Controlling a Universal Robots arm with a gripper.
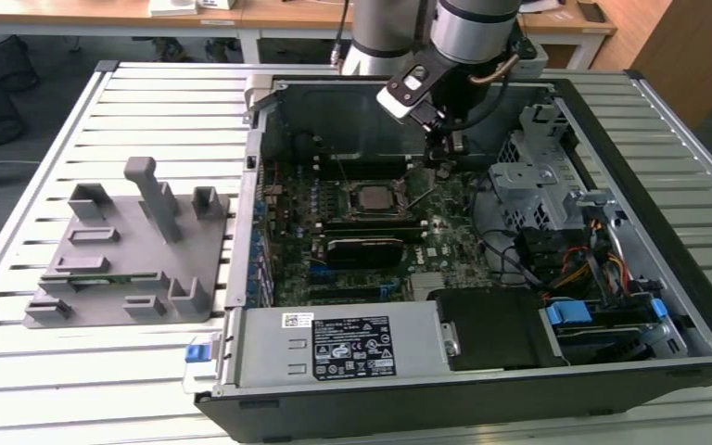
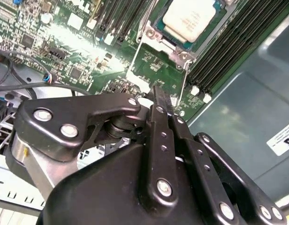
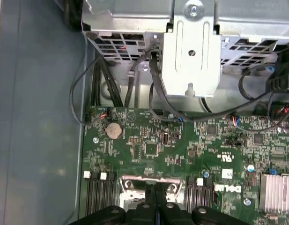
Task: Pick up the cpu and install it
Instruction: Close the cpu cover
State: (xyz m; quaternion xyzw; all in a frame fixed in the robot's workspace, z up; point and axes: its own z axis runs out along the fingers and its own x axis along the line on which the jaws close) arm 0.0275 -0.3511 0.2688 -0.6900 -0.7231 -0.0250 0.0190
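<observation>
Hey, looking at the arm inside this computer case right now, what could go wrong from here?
One: the cpu lies in its socket with the metal retention frame open, so a knock might shift it. Two: the gripper, fingers shut, sits right by that frame and its thin lever; it could snag or bend them. Three: loose black cables by the drive cage might catch the arm.

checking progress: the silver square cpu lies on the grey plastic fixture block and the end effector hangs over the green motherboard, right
No: the second wrist view shows the silver square cpu in its socket on the green motherboard, not on the grey plastic fixture block. The end effector does hang over it.
</observation>
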